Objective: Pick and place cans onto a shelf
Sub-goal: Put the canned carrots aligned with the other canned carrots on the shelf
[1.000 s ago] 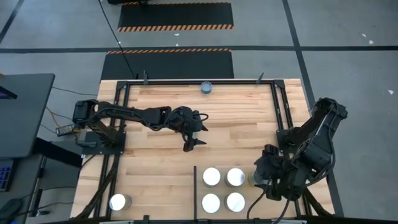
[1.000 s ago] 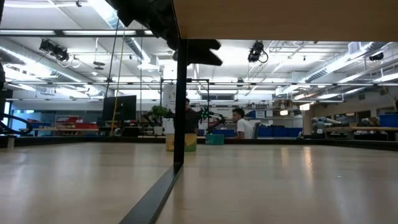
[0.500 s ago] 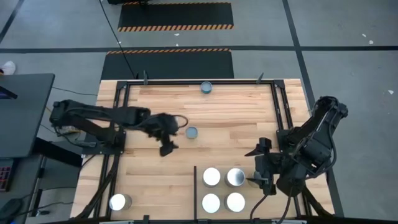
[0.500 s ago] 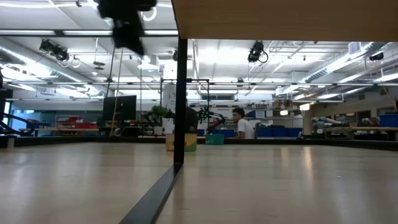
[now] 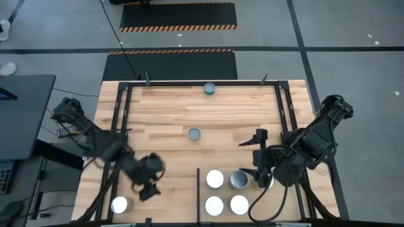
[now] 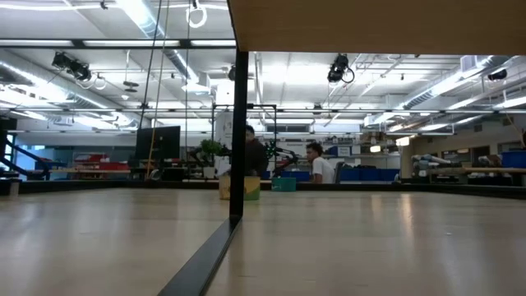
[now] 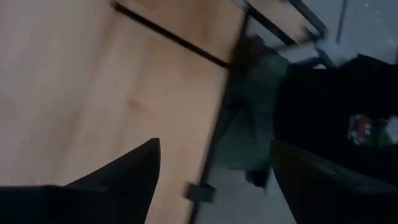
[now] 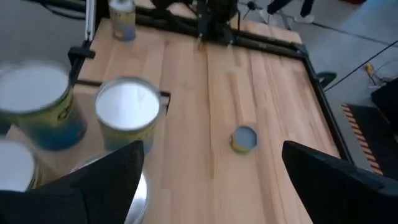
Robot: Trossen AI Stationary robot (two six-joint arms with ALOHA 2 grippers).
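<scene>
Five cans (image 5: 227, 192) stand in the shelf (image 5: 252, 202) at the surface's near right, the right gripper (image 5: 255, 154) just beside them, fingers spread and empty, while the left gripper (image 5: 146, 189), fingers released, hangs near a lone can (image 5: 120, 205).

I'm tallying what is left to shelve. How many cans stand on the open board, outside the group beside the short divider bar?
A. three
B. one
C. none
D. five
A: the high view shows one can at the far edge, one mid-board and one at the near left corner, all apart from the five grouped beside the divider bar.
</scene>
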